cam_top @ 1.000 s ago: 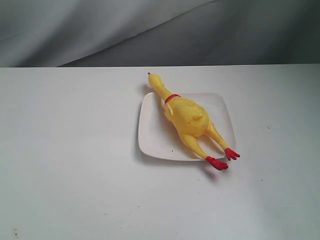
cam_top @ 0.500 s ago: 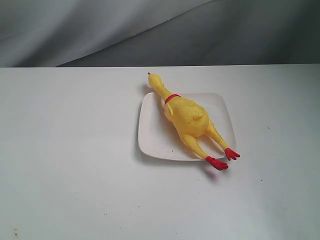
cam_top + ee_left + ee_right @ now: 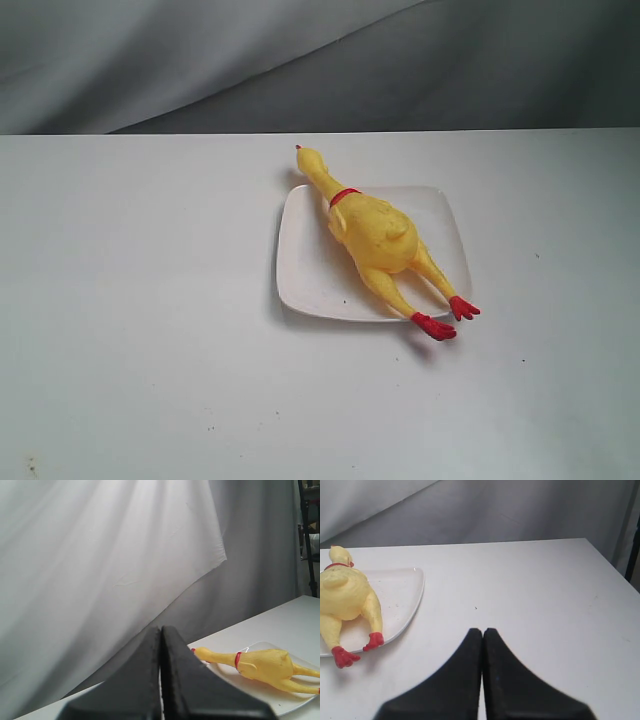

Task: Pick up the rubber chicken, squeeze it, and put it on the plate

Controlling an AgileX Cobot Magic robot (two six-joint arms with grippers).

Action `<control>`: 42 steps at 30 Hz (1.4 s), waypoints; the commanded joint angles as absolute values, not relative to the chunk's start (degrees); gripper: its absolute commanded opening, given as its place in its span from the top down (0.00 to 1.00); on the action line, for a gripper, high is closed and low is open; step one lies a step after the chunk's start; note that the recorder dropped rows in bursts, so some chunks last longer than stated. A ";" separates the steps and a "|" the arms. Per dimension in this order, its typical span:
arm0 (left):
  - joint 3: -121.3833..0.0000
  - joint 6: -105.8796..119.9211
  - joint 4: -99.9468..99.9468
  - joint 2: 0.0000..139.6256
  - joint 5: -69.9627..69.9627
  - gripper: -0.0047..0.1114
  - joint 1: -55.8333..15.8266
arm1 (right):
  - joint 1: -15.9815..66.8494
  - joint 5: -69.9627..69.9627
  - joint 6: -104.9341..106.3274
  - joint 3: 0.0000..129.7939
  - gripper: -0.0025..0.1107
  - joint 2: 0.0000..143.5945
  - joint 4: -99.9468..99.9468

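Note:
The yellow rubber chicken (image 3: pixel 375 238) lies diagonally across the white square plate (image 3: pixel 305 270), its head and red beak past the far rim, its red feet over the near right rim. Neither arm shows in the exterior view. In the left wrist view my left gripper (image 3: pixel 161 629) is shut with nothing held, well away from the chicken (image 3: pixel 260 664) on the plate (image 3: pixel 280 705). In the right wrist view my right gripper (image 3: pixel 482 630) is shut and empty, off to the side of the chicken (image 3: pixel 345 597) and the plate (image 3: pixel 405 595).
The white table (image 3: pixel 130 300) stretches round the plate, with small dark specks near its front. A grey cloth backdrop (image 3: pixel 300 60) hangs behind the far edge. A dark stand (image 3: pixel 309 535) is beyond the table's corner.

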State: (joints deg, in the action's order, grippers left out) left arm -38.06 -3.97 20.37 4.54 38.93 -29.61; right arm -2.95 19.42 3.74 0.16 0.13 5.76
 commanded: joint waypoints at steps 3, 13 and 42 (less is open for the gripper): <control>-38.29 -4.29 19.97 4.19 38.83 0.96 -29.93 | -3.36 19.56 3.79 0.00 0.98 0.00 5.69; -38.29 -4.29 19.97 4.19 38.83 0.96 -29.93 | -3.36 19.56 3.79 0.00 0.98 0.00 5.81; -38.44 -4.04 21.65 0.00 38.84 0.96 5.67 | -3.36 19.56 3.79 0.00 0.98 0.00 5.80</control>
State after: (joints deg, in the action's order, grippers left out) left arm -38.16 -3.97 20.37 0.09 39.03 5.42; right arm -2.95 19.64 3.74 0.16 0.13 5.86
